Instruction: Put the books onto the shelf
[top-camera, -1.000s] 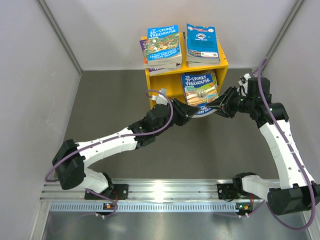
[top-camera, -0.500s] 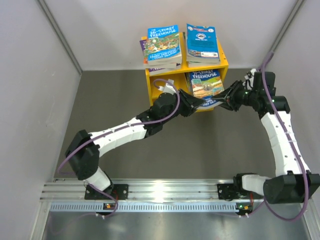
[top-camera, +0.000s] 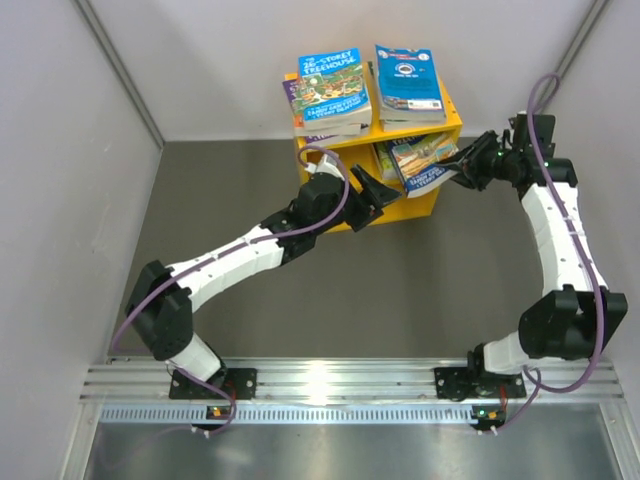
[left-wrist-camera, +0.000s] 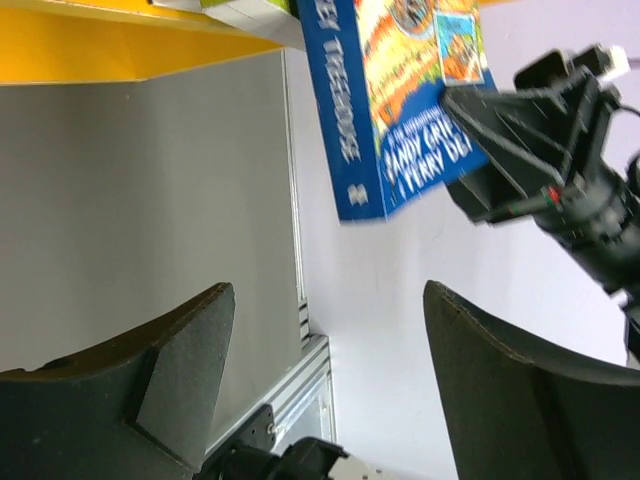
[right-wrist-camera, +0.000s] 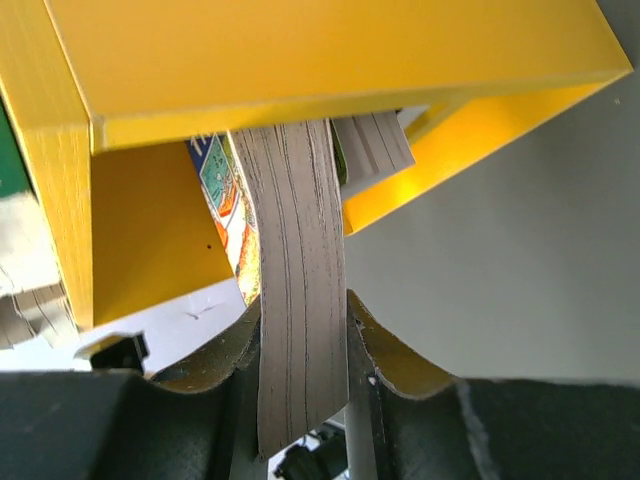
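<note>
The right claw (top-camera: 468, 172) pinches a blue book (top-camera: 420, 158) by its outer end, one pad on each cover. The book is tilted. Its far end sits under the top board of the yellow shelf (top-camera: 405, 207), toward the shelf's right side, and the rest sticks out of the opening. Another book (right-wrist-camera: 372, 150) lies inside the shelf beside it. Two stacks (top-camera: 333, 92) rest on the shelf's top. The left claw (left-wrist-camera: 325, 300) is spread and empty, just before the shelf's front, apart from the book. The shelf stands on the grey table (top-camera: 400, 290).

A blue Treehouse book (top-camera: 425, 160) tilts into the yellow shelf (top-camera: 420, 204); other books (top-camera: 335, 90) lie on top.
</note>
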